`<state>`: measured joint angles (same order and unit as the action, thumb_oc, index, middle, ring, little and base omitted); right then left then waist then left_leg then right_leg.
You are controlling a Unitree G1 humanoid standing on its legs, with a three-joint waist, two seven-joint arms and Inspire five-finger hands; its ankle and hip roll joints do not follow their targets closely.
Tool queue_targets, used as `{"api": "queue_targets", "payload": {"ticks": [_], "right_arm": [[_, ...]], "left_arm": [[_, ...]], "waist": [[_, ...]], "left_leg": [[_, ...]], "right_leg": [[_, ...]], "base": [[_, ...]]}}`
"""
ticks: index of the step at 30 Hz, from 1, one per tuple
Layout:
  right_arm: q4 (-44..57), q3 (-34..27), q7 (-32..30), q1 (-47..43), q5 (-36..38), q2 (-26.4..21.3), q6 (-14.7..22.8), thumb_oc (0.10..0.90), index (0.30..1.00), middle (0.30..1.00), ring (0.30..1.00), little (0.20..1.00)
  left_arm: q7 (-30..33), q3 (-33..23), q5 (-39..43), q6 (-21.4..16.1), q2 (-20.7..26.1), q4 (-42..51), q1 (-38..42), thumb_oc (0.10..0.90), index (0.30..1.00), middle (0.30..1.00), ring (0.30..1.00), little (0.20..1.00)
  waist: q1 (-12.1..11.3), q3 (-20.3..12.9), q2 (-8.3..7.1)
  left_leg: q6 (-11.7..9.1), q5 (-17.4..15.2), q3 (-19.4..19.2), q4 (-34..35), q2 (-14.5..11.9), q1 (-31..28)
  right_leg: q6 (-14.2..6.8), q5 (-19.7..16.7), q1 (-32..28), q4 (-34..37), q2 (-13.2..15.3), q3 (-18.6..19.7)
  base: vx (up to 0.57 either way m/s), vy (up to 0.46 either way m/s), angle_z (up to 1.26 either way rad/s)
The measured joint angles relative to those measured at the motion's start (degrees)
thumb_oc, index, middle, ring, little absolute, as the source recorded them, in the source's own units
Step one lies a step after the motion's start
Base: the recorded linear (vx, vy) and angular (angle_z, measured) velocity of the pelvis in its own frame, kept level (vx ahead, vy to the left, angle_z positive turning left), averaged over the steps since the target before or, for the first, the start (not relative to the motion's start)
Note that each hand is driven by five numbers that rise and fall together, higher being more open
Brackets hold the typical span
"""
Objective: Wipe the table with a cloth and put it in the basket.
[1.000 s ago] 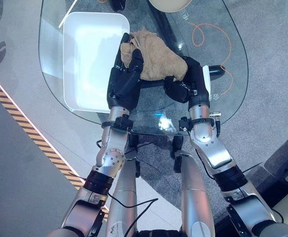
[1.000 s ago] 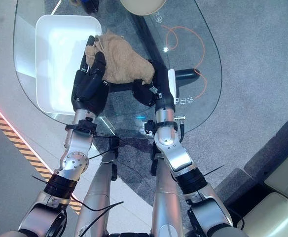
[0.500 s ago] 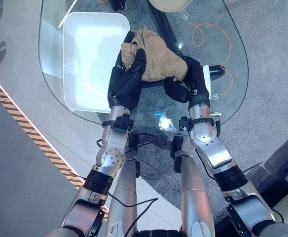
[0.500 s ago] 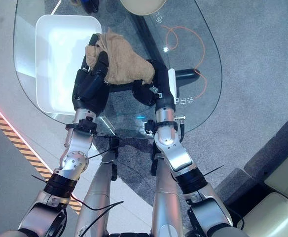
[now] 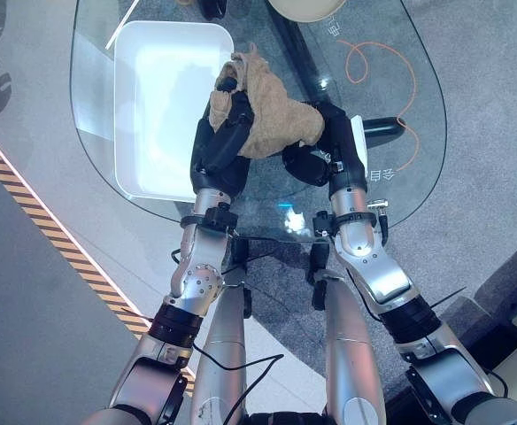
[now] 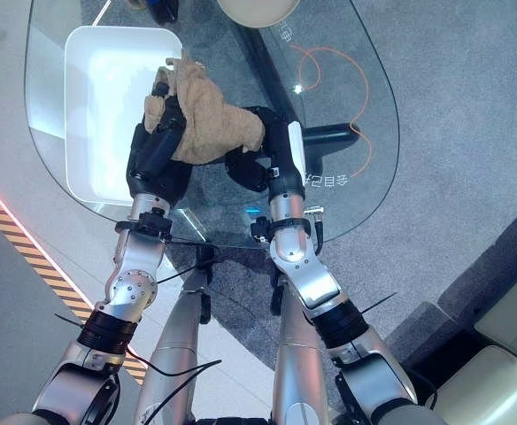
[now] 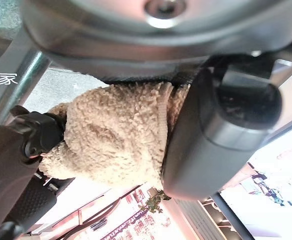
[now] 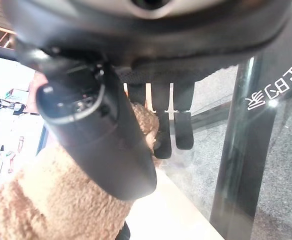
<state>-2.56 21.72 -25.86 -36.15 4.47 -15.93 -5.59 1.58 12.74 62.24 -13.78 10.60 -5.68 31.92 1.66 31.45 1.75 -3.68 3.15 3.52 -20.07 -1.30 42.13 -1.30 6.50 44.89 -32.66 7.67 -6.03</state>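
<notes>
Left eye view: I have the tan cloth bunched between my two hands over the glass desk, right beside the white basket. My left hand has its fingers curled up into the cloth's near-left edge, and the left wrist view shows the fleecy bundle pressed between my thumb and fingers, so I count that hand as gripping it. My right hand sits at the cloth's right side. In the right wrist view my thumb lies against the fleece with my fingers hanging fairly straight beyond it. I read that as a closed grip on the cloth's right end.

The cloth is gathered into a lump and looks lifted at its left end. I cannot tell whether its right end is clear of the glass. Its far-left corner already reaches the basket's right rim. So I judge the wiping is over and I am on the step of carrying the cloth into the basket.

The next move calls for lifting the bundle clear of the basket's wall, shifting it left until it hangs over the white floor of the basket, then loosening my left fingers. My right hand must let go first or travel along, otherwise the cloth could stretch and drape across the rim.
</notes>
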Motion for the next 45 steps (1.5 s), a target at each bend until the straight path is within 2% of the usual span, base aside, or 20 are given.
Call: {"api": "queue_targets", "payload": {"ticks": [15, 16, 33, 45], "right_arm": [[0.0, 0.01, -0.01, -0.05, 0.0, -0.02, 0.0, 0.1, 0.3, 0.3, 0.3, 0.2], [0.0, 0.01, -0.01, -0.05, 0.0, -0.02, 0.0, 0.8, 0.9, 0.9, 0.9, 0.9], [0.0, -0.07, -0.05, -0.06, 0.05, -0.01, 0.01, 0.8, 0.9, 0.9, 0.9, 0.9], [0.0, -0.09, -0.2, -1.51, 0.04, 0.21, 0.08, 0.8, 0.9, 0.9, 0.9, 0.9]], "left_arm": [[0.0, 0.03, 0.0, 0.0, -0.01, -0.04, 0.11, 0.1, 0.3, 0.3, 0.3, 0.2], [0.0, 0.03, 0.0, -0.01, -0.02, -0.04, 0.11, 0.1, 0.3, 0.3, 0.3, 0.2], [-0.02, 0.15, 0.0, -0.77, -0.18, -0.03, 0.23, 0.1, 0.3, 0.3, 0.3, 0.2], [-0.02, 0.52, 0.0, -4.77, -1.28, -0.03, 0.22, 0.1, 0.3, 0.3, 0.3, 0.2]], "waist": [[0.05, 0.0, 0.0], [0.05, 0.0, 0.0], [0.08, 0.0, 0.0], [0.1, 0.0, 0.0]], "left_leg": [[-0.05, 0.03, 0.0, -0.03, -0.01, -0.02], [-0.05, 0.03, 0.0, -0.05, -0.01, -0.02], [-0.18, 0.12, 0.02, -0.09, -0.01, -0.1], [-0.18, 0.12, 0.02, -0.06, -0.04, -0.2]], "right_leg": [[0.0, -0.01, -0.01, -0.02, -0.02, 0.01], [0.01, -0.01, -0.01, -0.04, -0.02, 0.01], [0.04, -0.04, -0.09, -0.06, -0.02, 0.01], [0.06, -0.06, -0.13, -0.09, -0.06, 0.02]], "base": [[0.0, 0.0, 0.0], [0.0, 0.0, 0.0], [0.0, 0.0, 0.0], [0.0, 0.0, 0.0]]}}
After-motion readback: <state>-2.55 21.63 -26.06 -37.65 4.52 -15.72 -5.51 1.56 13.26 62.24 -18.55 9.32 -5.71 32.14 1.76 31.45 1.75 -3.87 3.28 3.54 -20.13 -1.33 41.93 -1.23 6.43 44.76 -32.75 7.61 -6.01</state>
